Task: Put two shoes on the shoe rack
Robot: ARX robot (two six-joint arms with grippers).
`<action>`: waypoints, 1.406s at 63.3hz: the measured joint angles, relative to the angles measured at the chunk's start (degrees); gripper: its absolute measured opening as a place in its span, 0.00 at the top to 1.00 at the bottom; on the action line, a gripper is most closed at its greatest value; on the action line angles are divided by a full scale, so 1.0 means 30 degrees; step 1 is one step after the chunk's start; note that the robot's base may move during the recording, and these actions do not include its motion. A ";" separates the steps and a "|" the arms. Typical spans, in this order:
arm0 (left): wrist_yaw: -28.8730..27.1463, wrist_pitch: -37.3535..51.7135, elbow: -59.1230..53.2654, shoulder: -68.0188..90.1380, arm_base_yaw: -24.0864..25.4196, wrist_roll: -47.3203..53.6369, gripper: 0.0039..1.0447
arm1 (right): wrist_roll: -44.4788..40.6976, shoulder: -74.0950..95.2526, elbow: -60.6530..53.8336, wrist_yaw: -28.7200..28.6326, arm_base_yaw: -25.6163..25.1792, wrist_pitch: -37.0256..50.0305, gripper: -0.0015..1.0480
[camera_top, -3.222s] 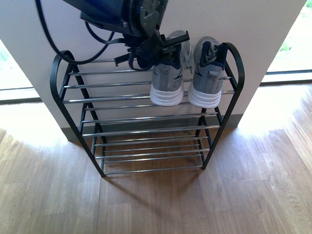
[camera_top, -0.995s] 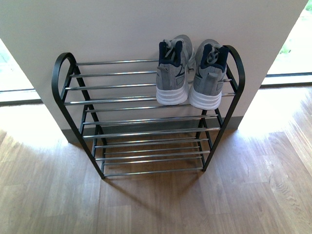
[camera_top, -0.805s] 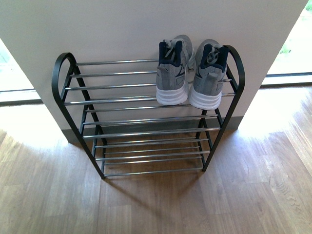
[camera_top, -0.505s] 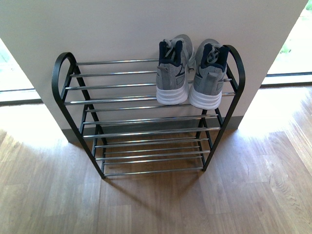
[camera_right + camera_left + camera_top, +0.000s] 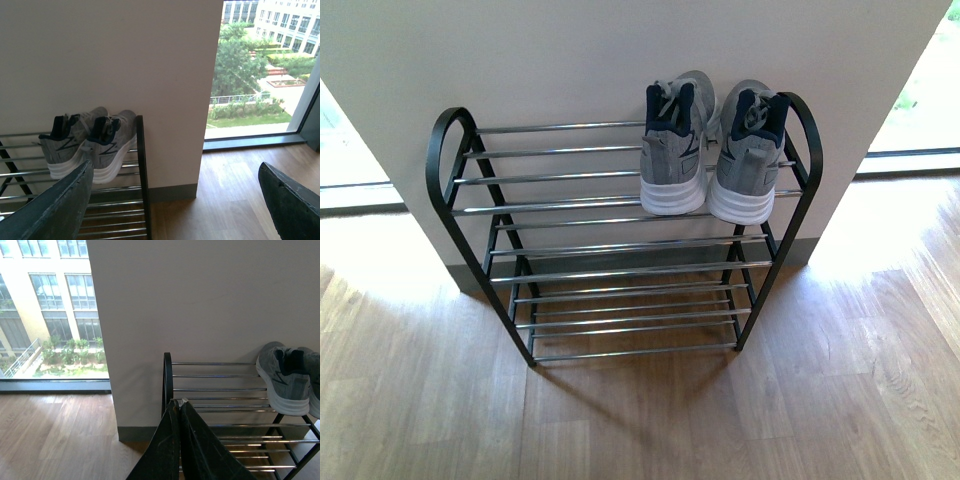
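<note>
Pair of sneakers (image 5: 710, 160) side by side on the top tier of the rack (image 5: 570, 208), ahead of the right gripper (image 5: 175, 167), toes to the wall (image 5: 570, 60), heels out, long axis front to back. Right gripper spread wide, holding nothing, off the rack's right end. Left gripper (image 5: 179, 407) pinched closed, holding nothing, facing the rack's left end. Wood floor (image 5: 620, 430) below.

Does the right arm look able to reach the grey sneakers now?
Probably yes: the right gripper is open, and nothing stands between it and the grey sneakers atop the shoe rack.
</note>
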 joint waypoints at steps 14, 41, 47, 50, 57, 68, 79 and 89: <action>0.0000 -0.0175 0.0000 -0.0270 0.0022 0.0000 0.99 | 0.0000 -0.0007 0.0000 -0.0015 0.0000 0.0000 0.09; 0.0000 -0.0175 0.0000 -0.0291 0.0022 0.0000 0.46 | 0.0000 -0.0007 0.0000 0.0000 0.0000 -0.0007 0.09; -0.0007 -0.0175 0.0000 -0.0291 0.0022 0.0000 0.31 | 0.0000 -0.0015 0.0000 -0.0015 0.0000 -0.0007 0.09; 0.0000 -0.0175 0.0000 -0.0291 0.0022 0.0000 0.23 | 0.0000 -0.0015 0.0000 -0.0007 0.0000 -0.0007 0.09; -0.0007 -0.0175 0.0000 -0.0291 0.0022 0.0044 0.07 | 0.0000 -0.0015 0.0000 0.0000 0.0000 -0.0007 0.09; -0.0007 -0.0175 0.0000 -0.0291 0.0022 0.0036 0.09 | 0.0000 -0.0015 0.0000 -0.0022 0.0000 -0.0007 0.09; -0.0007 -0.0175 0.0000 -0.0291 0.0022 0.0036 0.09 | 0.0000 -0.0015 0.0000 -0.0022 0.0000 -0.0015 0.09; 0.0000 -0.0175 0.0000 -0.0291 0.0022 0.0044 0.09 | 0.0000 -0.0015 0.0000 -0.0007 0.0000 -0.0015 0.09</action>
